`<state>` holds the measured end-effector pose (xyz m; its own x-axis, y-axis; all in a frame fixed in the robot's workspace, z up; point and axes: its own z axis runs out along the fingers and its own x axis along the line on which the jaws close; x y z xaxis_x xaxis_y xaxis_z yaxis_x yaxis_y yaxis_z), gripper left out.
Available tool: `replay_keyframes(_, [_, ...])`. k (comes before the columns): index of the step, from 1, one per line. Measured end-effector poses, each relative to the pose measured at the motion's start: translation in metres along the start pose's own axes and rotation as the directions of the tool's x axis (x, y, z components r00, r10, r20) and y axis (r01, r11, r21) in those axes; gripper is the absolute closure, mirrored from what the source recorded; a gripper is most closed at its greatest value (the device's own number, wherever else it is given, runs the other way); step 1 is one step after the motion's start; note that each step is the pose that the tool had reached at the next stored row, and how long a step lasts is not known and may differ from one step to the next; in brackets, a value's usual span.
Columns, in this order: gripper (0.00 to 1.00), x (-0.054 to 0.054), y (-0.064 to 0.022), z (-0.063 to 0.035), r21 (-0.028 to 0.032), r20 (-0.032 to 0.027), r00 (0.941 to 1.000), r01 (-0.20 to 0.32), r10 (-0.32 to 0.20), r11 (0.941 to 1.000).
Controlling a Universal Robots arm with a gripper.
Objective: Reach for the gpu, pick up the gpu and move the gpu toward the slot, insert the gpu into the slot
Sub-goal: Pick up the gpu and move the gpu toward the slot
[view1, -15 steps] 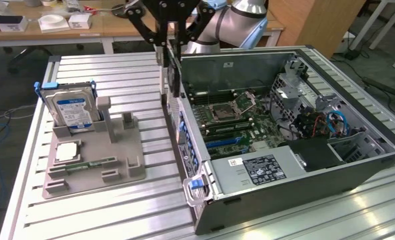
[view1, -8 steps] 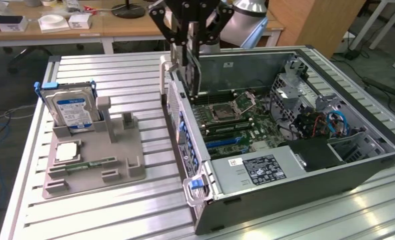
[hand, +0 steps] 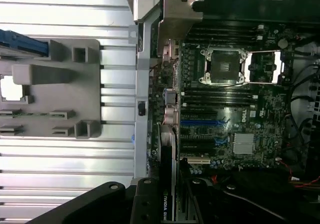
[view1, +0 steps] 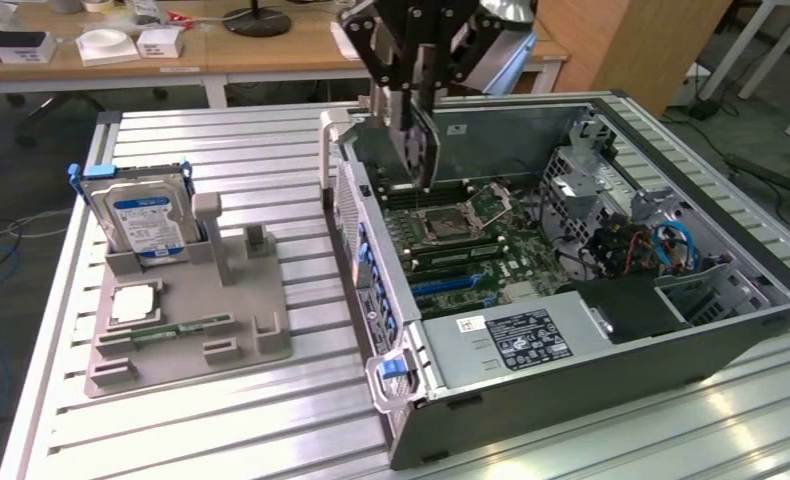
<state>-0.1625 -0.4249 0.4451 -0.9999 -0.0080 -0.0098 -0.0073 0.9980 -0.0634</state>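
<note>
Moving the gpu toward the slot is the step in play, by my read. Reach and pick-up look done: the black two-fingered pincer (view1: 415, 85) is pinching the gpu (view1: 418, 150), a thin flat card with a green board and black shroud. It grips the upper edge, so the card hangs upright, on edge, below the fingers.

The card is held in the air above the open dark-grey computer case (view1: 595, 380). That case lies on its side on the ribbed aluminium counter (view1: 208, 430), toward the edge on the exterior view's right. The card is over the case's rear side. It is well above the case's rear wall and the green motherboard (view1: 482, 240).

From the wrist view the gpu (hand: 167, 179) shows edge-on, running along the board's rear side with the expansion slots beyond it. Its lower edge does not touch the board. I'd call it not lined up yet, and not seated, because the card is still high above the board. Moving to the slot and seating in it are what's left.

Arm pose: the wrist points straight down over the case with the fingers vertical.

Well apart, toward the counter's opposite edge, the grey moulded holder (view1: 228, 300) carries the blue-labelled silver hard drive (view1: 142, 220).
</note>
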Motion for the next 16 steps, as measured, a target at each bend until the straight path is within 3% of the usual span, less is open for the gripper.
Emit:
replay_keyframes(6, [0.75, -0.026, -0.0001, 0.0013, -0.0057, 0.0003, 1.0, 0.0, 0.0, 1.0])
replay_keyframes(16, [0.75, -0.063, -0.0002, 0.0051, -0.0057, 0.0039, 1.0, 0.0, 0.0, 1.0])
